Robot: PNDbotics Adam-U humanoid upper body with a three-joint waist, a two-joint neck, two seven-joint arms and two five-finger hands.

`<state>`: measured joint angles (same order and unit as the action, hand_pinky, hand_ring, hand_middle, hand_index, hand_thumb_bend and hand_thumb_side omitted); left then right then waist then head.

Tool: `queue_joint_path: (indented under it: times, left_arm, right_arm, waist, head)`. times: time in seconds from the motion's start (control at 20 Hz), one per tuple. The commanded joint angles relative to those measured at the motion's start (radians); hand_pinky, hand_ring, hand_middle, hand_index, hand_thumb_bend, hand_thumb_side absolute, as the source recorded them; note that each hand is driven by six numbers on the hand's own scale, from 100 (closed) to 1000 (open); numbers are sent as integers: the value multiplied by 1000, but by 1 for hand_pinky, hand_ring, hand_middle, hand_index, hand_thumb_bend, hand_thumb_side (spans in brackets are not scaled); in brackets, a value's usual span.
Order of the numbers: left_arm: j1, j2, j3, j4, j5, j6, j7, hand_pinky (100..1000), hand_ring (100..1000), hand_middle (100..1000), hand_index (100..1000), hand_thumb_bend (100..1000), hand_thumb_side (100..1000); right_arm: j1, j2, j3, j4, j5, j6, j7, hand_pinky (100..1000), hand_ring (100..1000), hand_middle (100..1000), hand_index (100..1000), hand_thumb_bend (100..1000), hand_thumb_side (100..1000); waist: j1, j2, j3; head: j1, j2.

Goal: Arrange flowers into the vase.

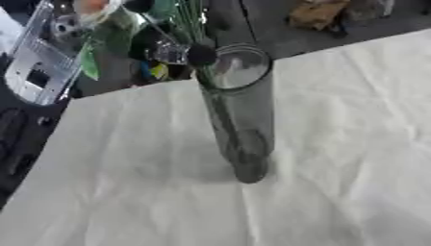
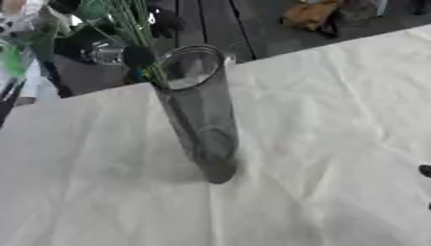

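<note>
Spreading across the near ground: one white cloth (image 1: 336, 158), creased and softly rumpled, covering the table and running askew toward the far edge. Sitting on it, near the middle: one vase (image 1: 240, 115), a tall cylinder of smoky clear glass, round rim open, base planted on the cloth and casting a faint grey shadow to its left. Leaning out over the vase's far-left rim: a bunch of thin green stems (image 2: 134, 29), too fine and blurred to be counted, lower ends dipping inside the glass and showing dimly through the wall. Showing among them: broad green leaves (image 1: 88, 60) off to the left and a pale orange bloom (image 1: 91, 6) at the very top edge.

Hovering right at the rim: the left hand (image 1: 172, 52), black with a silver joint, pressed in against the stems; fingers impossible to make out, so grip or no grip cannot be told. Peeking in at the right edge of the right eye view: two small dark tips (image 2: 425, 170), too little to be identified.

Lying beyond the cloth: dark plank flooring (image 2: 210, 24), a light grey slotted piece (image 1: 38, 62) at far left, and a brownish lump (image 1: 316, 14) at the top.
</note>
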<state>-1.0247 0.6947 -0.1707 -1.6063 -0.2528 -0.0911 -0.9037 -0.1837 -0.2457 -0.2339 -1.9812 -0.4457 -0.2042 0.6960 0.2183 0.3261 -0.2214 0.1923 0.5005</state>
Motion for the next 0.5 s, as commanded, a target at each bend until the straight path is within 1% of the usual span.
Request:
queue_joint_path:
  times: [0.05,0.2,0.5]
  left_arm:
    - [2,56,17,-26,1,-10,-3,944,937,991,1000,518,1000]
    - [16,68,14,-29,-5,-15,-3,946,938,993,1000,528,1000]
    - [29,81,24,-30,-3,-14,-3,944,939,1000,1000,514,1000]
  right_arm:
    - [-2,-22,-5,-19,-1,-1,-4,908,561,443,670,100,1000]
    - [-2,-22,-4,-19,-3,-3,-2,908,561,443,670,100,1000]
    - [-1,-20,-3,-19,-5,-7,2,908,561,442,670,100,1000]
  waist:
    - [7,-38,2]
    - [5,-37,3]
    - [0,-33,7]
  head:
    - [-1,6]
    - [-1,5]
    - [-2,4]
